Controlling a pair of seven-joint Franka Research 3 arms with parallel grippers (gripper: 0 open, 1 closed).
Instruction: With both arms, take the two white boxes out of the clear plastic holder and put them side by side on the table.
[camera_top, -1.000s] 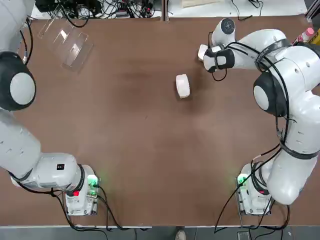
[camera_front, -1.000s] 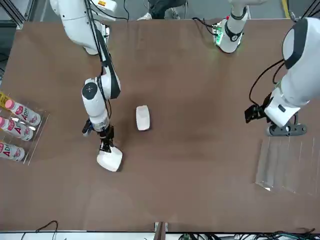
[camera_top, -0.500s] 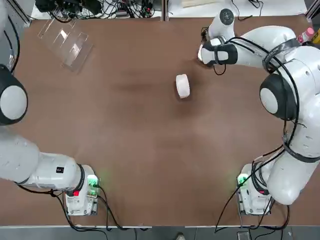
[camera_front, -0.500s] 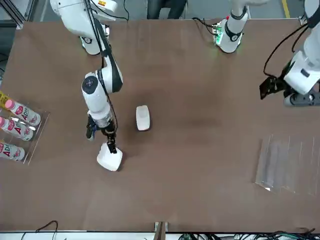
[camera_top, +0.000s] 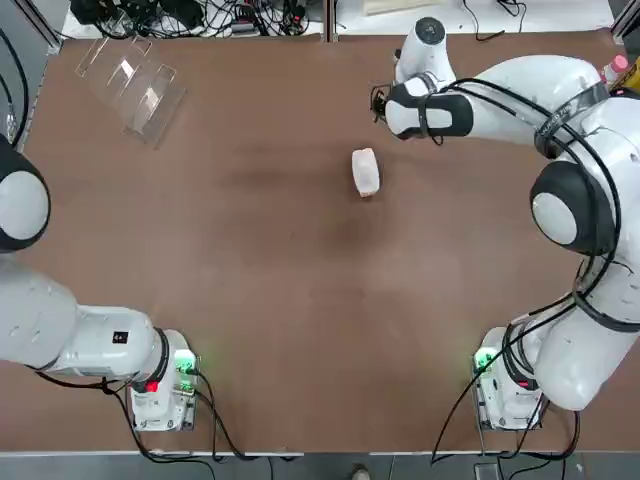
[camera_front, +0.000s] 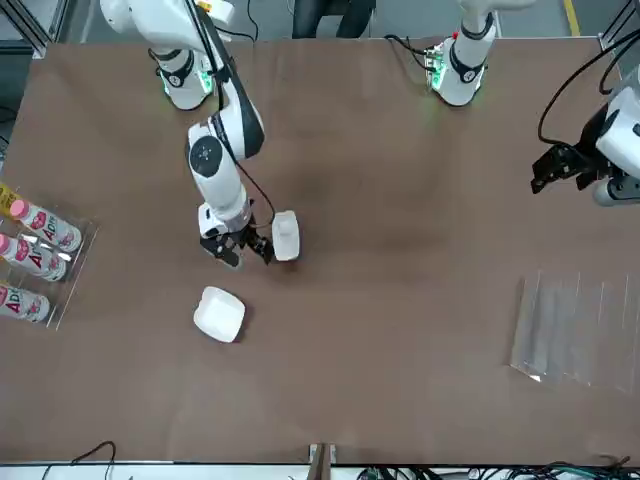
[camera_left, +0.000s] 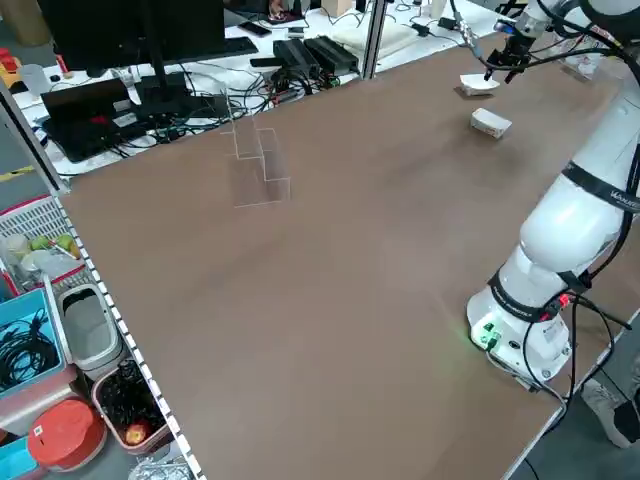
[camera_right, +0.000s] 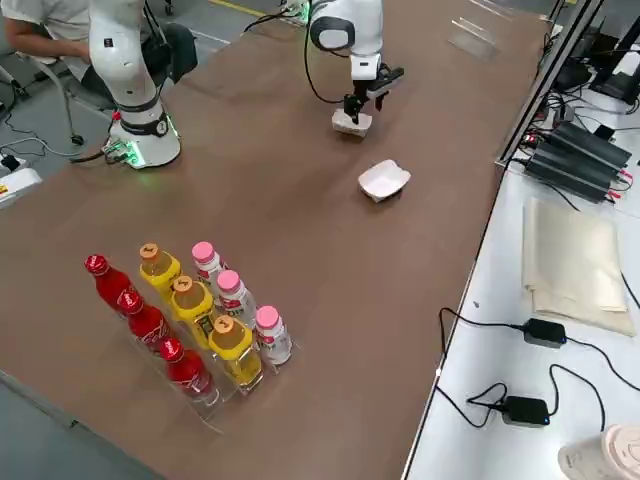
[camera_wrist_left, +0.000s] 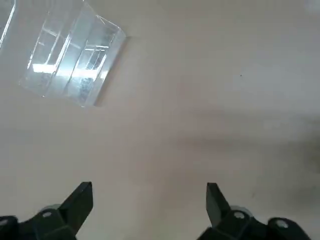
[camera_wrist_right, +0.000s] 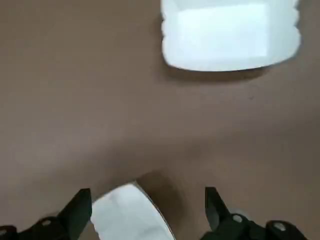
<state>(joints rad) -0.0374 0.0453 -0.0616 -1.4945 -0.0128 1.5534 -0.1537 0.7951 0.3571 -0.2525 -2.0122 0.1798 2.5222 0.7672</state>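
Front view: right end effector (camera_front: 262, 254) now beside the narrower white box (camera_front: 286, 236).

On the lowest pink-capped white bottle (camera_front: 24, 304) in the front view, a capital "A" reads, perhaps with a "D" beside it; the red bottles' (camera_right: 190, 372) pale script is too small to read.

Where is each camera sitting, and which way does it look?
Top: overhead, looking down; both arms.
Front: across the table, facing the robot; both arms.
Left side: raised, looking diagonally down; one arm's base.
Right side: raised, looking diagonally down; an arm over a white box.
Left wrist: looks past its open pincer at the clear holder.
Right wrist: looks past its open pincer.
Front and right side share both boxes.
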